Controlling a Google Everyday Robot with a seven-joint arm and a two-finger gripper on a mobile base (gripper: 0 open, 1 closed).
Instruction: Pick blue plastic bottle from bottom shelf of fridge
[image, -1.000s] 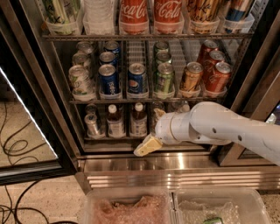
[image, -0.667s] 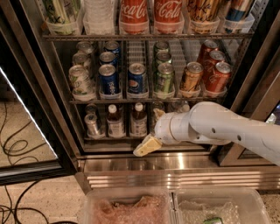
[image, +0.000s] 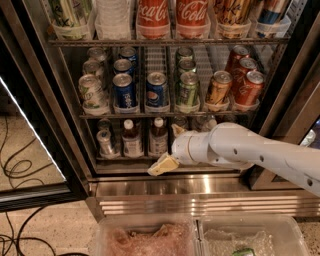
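Note:
The fridge (image: 47, 107) stands open. On its bottom shelf (image: 125, 158) stand two small bottles with white caps and dark drink. One bottle (image: 132, 140) is left of the other (image: 158, 137). I cannot tell which of them is the blue plastic bottle. My gripper (image: 168, 148) comes in from the right on a white arm (image: 250, 150), just right of the right-hand bottle. It is open: one yellowish finger (image: 162, 165) points down-left over the front rail, the other (image: 177, 131) points up. It holds nothing.
A silver can (image: 105, 142) stands at the shelf's left. Pepsi cans (image: 156, 91) and other soda cans fill the rack above. The stainless steel base (image: 175, 187) lies below. Two clear bins (image: 145, 237) sit in front. Cables (image: 15, 167) lie on the floor at left.

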